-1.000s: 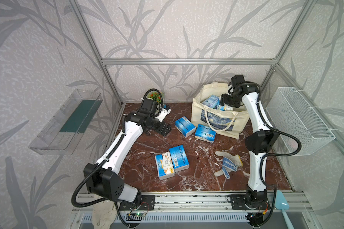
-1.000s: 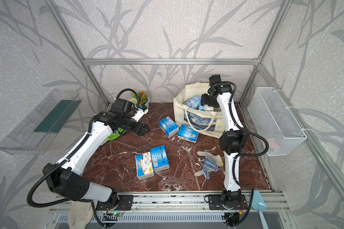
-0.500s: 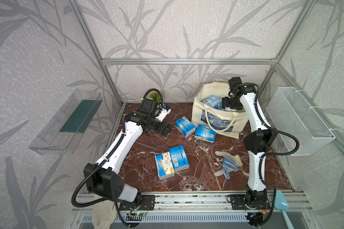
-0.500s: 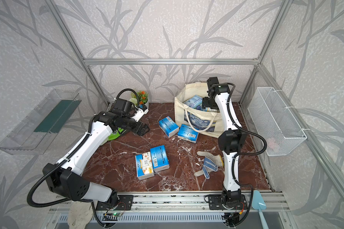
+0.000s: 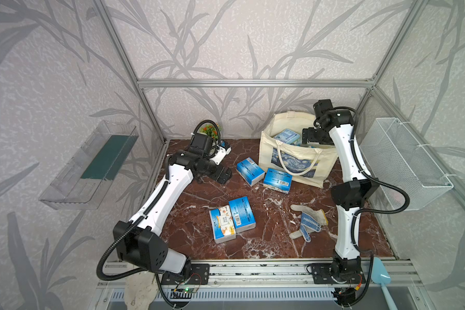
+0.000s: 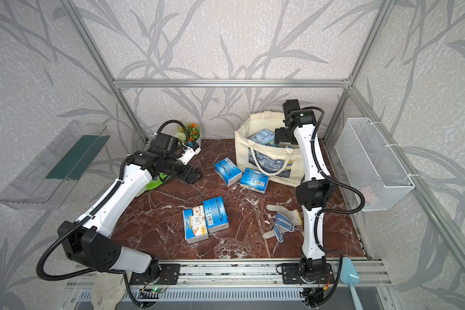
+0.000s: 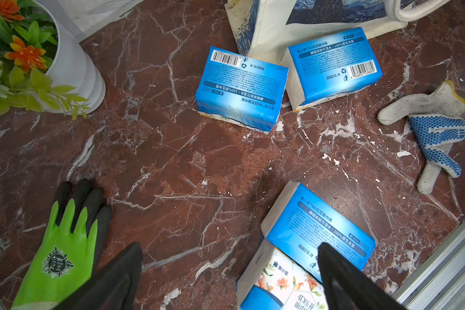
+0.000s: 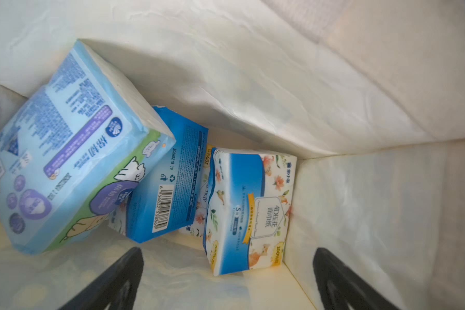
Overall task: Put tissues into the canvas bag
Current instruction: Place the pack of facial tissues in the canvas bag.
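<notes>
The canvas bag (image 5: 295, 163) (image 6: 270, 163) stands open at the back right. My right gripper (image 5: 310, 137) (image 6: 281, 137) (image 8: 227, 252) hangs in its mouth, open and holding nothing. In the right wrist view a paler blue pack (image 8: 65, 161), a blue pack (image 8: 167, 185) and a floral pack (image 8: 250, 209) lie inside. On the table, two tissues (image 5: 250, 167) (image 5: 277, 180) lie by the bag's front, and two more (image 5: 242, 217) (image 5: 222, 225) lie mid-table. My left gripper (image 5: 222, 175) (image 6: 192, 175) (image 7: 230, 248) is open, high over the table left of them.
A white-and-blue dotted glove (image 5: 308, 222) lies near the right arm. A green glove (image 7: 62, 241) and a white flower pot (image 7: 73, 67) sit at the back left. A wire mesh basket (image 5: 403, 163) hangs on the right wall, a clear shelf (image 5: 91, 166) on the left.
The right wrist has shifted slightly above the bag's mouth. The left arm and the packs on the table stand as before.
</notes>
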{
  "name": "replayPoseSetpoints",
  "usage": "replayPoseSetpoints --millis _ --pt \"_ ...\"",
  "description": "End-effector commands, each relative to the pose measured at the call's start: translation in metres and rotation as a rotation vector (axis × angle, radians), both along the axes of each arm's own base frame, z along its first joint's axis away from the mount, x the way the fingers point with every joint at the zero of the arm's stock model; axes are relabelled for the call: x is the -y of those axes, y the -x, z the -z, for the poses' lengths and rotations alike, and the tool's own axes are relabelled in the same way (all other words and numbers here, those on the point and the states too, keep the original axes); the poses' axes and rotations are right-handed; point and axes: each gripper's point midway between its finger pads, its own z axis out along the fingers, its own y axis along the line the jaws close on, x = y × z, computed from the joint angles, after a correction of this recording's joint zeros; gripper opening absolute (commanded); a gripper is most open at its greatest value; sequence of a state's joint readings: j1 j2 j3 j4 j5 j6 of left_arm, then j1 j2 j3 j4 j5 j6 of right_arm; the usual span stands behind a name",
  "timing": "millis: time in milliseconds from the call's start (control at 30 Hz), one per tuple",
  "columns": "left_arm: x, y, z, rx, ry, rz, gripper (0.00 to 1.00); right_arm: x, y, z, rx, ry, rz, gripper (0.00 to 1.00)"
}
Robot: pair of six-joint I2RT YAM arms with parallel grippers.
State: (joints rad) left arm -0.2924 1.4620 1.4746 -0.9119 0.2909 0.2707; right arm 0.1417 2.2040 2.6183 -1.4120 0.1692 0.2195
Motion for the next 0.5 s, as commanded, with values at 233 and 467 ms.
replayPoseSetpoints --millis 233,467 --pt "0.001 0.014 -0.004 0.002 -0.007 0.076 0.99 -0.012 0.005 -0.053 0.149 -0.102 -0.027 0.99" --pt "0.005 0.033 0.001 -0.025 -0.012 0.177 0.99 -0.015 0.000 -0.089 0.289 -0.121 -0.060 0.99"
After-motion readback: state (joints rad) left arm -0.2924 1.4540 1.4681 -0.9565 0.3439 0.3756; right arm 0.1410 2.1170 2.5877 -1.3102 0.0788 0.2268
